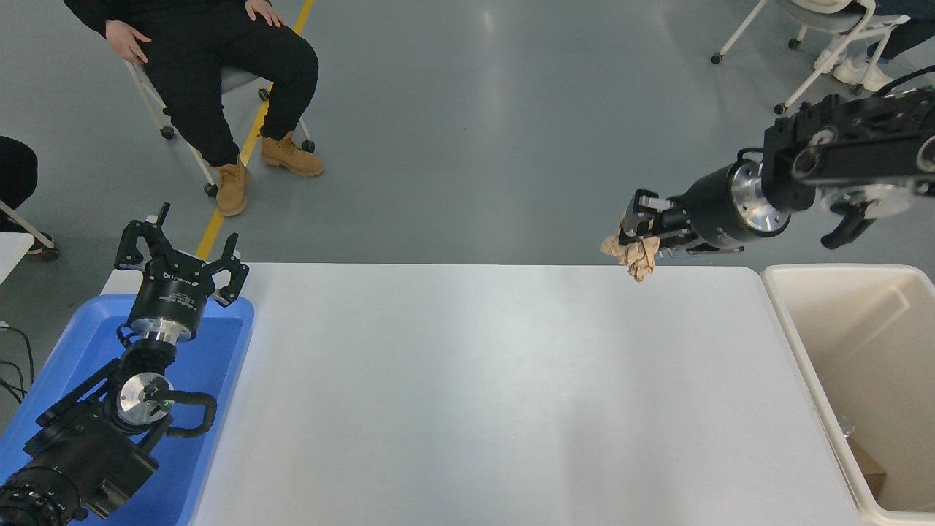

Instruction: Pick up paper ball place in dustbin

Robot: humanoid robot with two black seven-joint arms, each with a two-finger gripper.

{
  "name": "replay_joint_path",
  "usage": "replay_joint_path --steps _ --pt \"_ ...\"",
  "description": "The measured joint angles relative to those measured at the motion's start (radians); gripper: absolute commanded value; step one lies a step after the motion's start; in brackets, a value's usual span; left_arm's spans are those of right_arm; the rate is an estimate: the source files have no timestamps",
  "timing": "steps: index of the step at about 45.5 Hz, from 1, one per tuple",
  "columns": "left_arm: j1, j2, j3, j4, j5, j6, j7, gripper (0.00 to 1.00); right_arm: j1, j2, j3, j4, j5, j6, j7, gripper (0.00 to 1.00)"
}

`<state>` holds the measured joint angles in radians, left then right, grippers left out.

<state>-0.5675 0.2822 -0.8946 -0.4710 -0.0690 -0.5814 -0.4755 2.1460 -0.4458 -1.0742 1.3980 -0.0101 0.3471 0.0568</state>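
Observation:
My right gripper (634, 225) is shut on the paper ball (637, 256), a lumpy wad of tan-brown crumpled paper that hangs below its fingers. It is held high in the air over the table's far right part, left of the dustbin (809, 349). The dustbin is a deep cream-beige bin standing against the table's right edge, with some scraps at its bottom. My left gripper (179, 245) is open and parked at the lower left, over the blue tray.
A shallow blue tray (212, 365) lies on the white table (475, 394) at the left under my left arm. A person sits on a chair (212, 80) beyond the table's far left. More chairs stand at the top right.

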Motion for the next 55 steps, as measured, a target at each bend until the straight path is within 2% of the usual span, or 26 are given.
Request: replay_joint_path --steps 19,33,55 --pt "0.0 0.0 0.0 0.0 0.0 0.0 0.0 0.99 0.076 -0.042 -0.037 -0.028 0.001 0.021 0.0 0.0" --pt "0.0 0.0 0.0 0.0 0.0 0.0 0.0 0.99 -0.094 -0.111 -0.049 -0.254 0.021 -0.075 -0.004 0.0" --pt "0.0 0.0 0.0 0.0 0.0 0.0 0.0 0.99 -0.552 -0.186 -0.053 -0.697 0.242 -0.227 -0.038 0.0"
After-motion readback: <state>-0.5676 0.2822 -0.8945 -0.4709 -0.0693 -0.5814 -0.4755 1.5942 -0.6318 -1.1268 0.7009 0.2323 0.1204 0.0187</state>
